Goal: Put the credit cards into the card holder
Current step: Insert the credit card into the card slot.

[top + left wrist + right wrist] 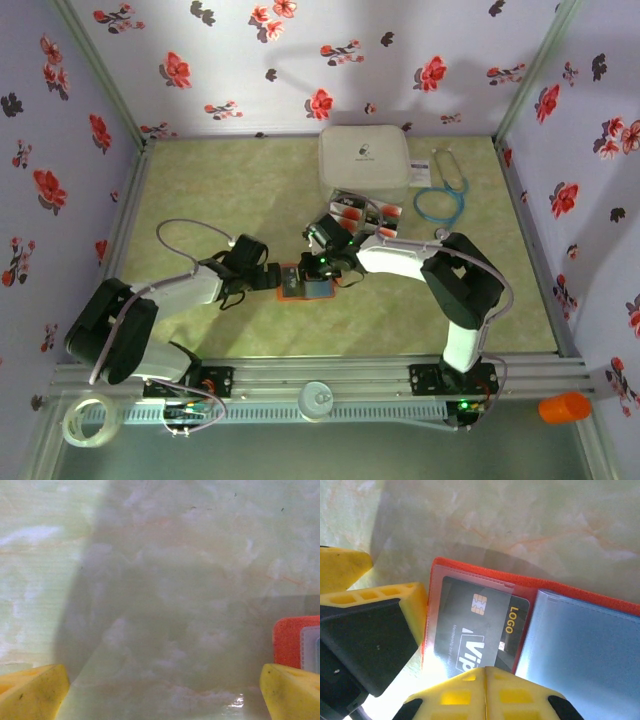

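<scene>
The right gripper (485, 674) pinches a card (465, 625) partly inside the open wallet (485, 575). The pocket deepens frame-left, where the left gripper (162, 692) sits spread.

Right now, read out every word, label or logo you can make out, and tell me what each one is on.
"LOGO": gold letters on the black card in the card holder.
"ViP": big white letters on that same card, lower part covered.
Small line above "ViP": too blurred to read.
Mark on the white case: too small to read.
Print on the loose cards beside the case: too small to read.
</scene>
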